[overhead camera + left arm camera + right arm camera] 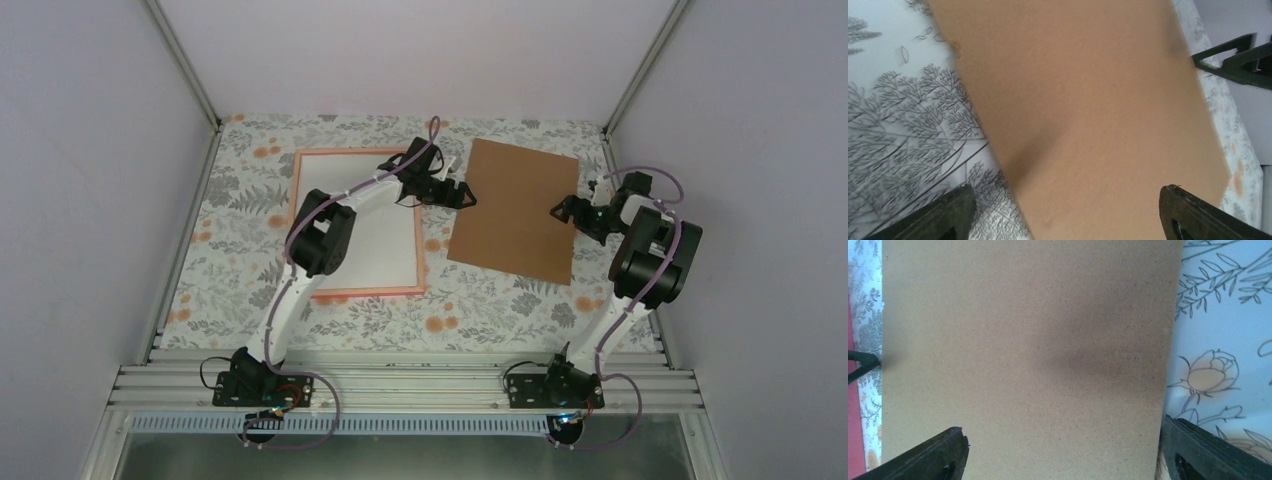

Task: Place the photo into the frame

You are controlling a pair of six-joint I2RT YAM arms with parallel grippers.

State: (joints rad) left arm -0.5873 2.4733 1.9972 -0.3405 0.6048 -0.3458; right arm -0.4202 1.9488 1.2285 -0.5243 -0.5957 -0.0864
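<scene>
A large, thin-railed bright pink rectangular picture frame lies flat on the left half of the counter, which is covered in a grey-and-orange floral print. A plain white sheet fills the frame's opening; whether that is the printed picture lying face down cannot be told. To the right of the frame, separated from it by a strip of floral counter, a flat brown rectangular fibreboard backing panel lies slightly skewed. The left arm reaches across the frame's upper right corner, so its white links cover part of the white sheet. The left fingers are past the frame, at the brown panel's left edge. They are spread wide and released, with nothing between them but the panel's surface below; from the left wrist view it is not clear whether the tips touch the panel. The right fingers face them from the panel's right edge, also splayed apart and released, with the brown board filling the gap in the wrist view. The frame is therefore well apart from the right fingers and behind and beside the left ones, gripped by neither. In the right wrist view a sliver of pink rail shows at the far left, beyond the panel and one dark tip of the left fingers.
</scene>
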